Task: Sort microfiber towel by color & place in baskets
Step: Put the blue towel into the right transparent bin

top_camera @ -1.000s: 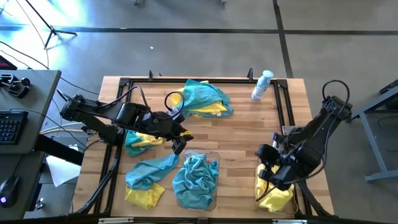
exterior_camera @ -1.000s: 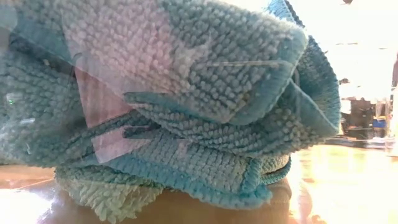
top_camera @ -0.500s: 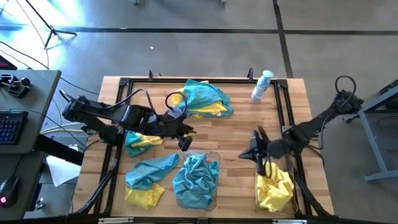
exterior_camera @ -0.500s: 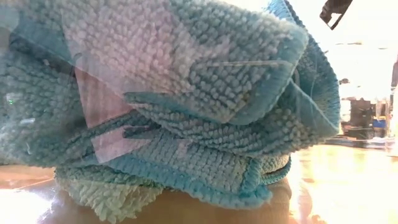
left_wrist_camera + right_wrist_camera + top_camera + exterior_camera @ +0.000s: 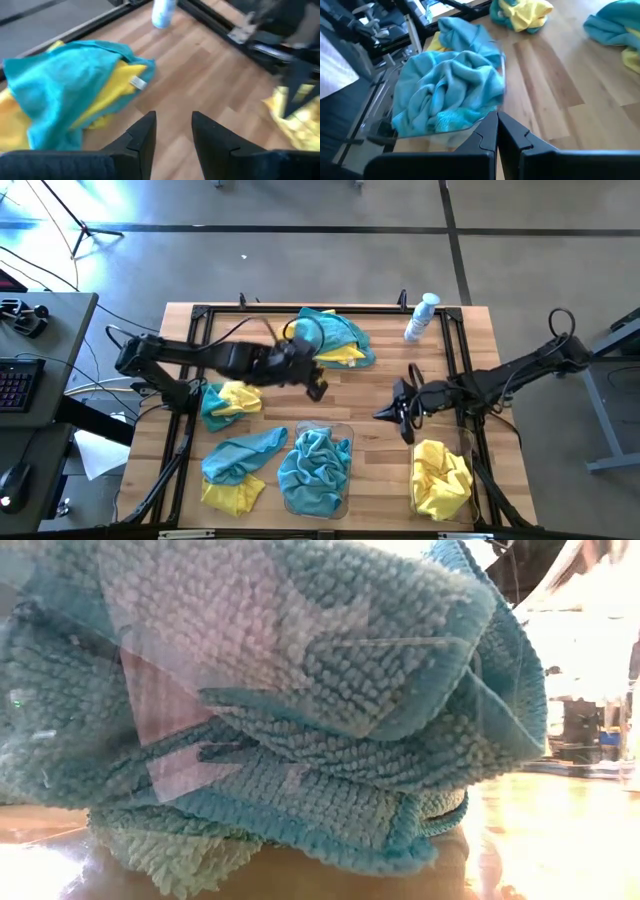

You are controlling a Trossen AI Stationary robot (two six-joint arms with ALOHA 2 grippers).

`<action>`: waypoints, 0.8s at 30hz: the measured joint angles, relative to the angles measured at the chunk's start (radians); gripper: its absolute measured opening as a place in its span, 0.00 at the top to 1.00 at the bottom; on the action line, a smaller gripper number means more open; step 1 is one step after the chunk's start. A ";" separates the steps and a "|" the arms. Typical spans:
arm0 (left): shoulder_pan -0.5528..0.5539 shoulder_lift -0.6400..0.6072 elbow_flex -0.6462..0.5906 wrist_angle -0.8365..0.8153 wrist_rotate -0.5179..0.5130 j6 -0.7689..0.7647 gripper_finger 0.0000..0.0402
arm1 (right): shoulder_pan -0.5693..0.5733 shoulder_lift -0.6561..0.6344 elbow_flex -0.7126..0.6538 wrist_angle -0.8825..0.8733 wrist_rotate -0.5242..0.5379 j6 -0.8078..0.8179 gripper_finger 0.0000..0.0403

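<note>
Worktop (image 5: 380,385): pale wooden slats edged by a dark metal frame; the landmark for every entry below.
Left gripper (image 5: 316,388): over the middle of the worktop, just beside the pile at its far edge; fingers (image 5: 142,137) spread with a plain gap between them, nothing in that gap.
Right gripper (image 5: 392,411): over the right-centre of the worktop, pointing toward the teal-filled basket; fingers (image 5: 487,132) pressed together, holding nothing.
Far pile of microfiber towels (image 5: 330,338): at the middle of the worktop's far edge; a teal cloth draped over yellow ones, a white tag showing in the left wrist view (image 5: 75,90).
Left bundle (image 5: 228,402): teal and yellow cloth bunched together at the worktop's left side, beside the frame rail.
Near-left towels (image 5: 240,455): a teal cloth lying partly over a yellow cloth (image 5: 232,495) at the worktop's near-left corner.
Basket with teal towel (image 5: 318,468): clear bin at the middle of the worktop's near edge, heaped with teal cloth; this cloth fills almost the whole low view (image 5: 260,710).
Basket with yellow towels (image 5: 440,480): clear bin at the worktop's near-right corner, holding bright yellow cloth.
Spray bottle (image 5: 422,317): white and blue, standing at the worktop's far-right corner.
</note>
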 joint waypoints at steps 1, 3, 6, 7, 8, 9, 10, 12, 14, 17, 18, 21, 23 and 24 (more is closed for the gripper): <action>0.027 0.005 0.000 -0.001 0.014 0.027 0.69 | -0.011 0.000 0.000 -0.001 0.003 0.001 1.00; 0.093 0.018 0.000 0.000 0.073 0.077 0.65 | -0.037 0.000 0.000 -0.001 0.014 0.003 1.00; 0.203 0.042 0.000 0.001 0.204 0.152 0.58 | -0.089 0.000 0.000 -0.002 0.019 0.017 1.00; 0.240 0.053 0.000 0.005 0.239 0.182 0.56 | -0.109 0.000 0.000 -0.002 0.019 0.029 1.00; 0.279 0.064 0.000 0.009 0.263 0.211 0.54 | -0.126 0.000 0.000 -0.002 0.019 0.047 1.00; 0.313 0.078 0.000 0.010 0.273 0.242 0.52 | -0.143 0.000 0.000 -0.002 0.019 0.065 1.00; 0.344 0.092 0.000 0.018 0.273 0.277 0.51 | -0.160 0.000 0.000 -0.002 0.019 0.080 1.00; 0.407 0.121 0.000 0.036 0.276 0.336 0.50 | -0.188 0.000 0.000 -0.002 0.020 0.105 1.00; 0.459 0.156 0.000 0.044 0.280 0.379 0.50 | -0.215 0.000 0.000 -0.001 0.019 0.133 1.00; 0.528 0.214 0.000 0.038 0.359 0.442 0.51 | -0.247 0.000 0.000 0.000 0.019 0.189 1.00; 0.546 0.235 0.000 0.038 0.399 0.463 0.51 | -0.256 0.000 0.000 0.000 0.019 0.210 1.00; 0.582 0.289 0.000 0.016 0.476 0.512 0.51 | -0.278 0.000 0.000 0.001 0.019 0.270 1.00; 0.592 0.320 0.000 0.008 0.472 0.552 0.51 | -0.289 0.000 0.000 0.001 0.019 0.309 1.00; 0.594 0.334 0.000 -0.001 0.467 0.570 0.51 | -0.295 0.000 0.000 0.001 0.019 0.327 1.00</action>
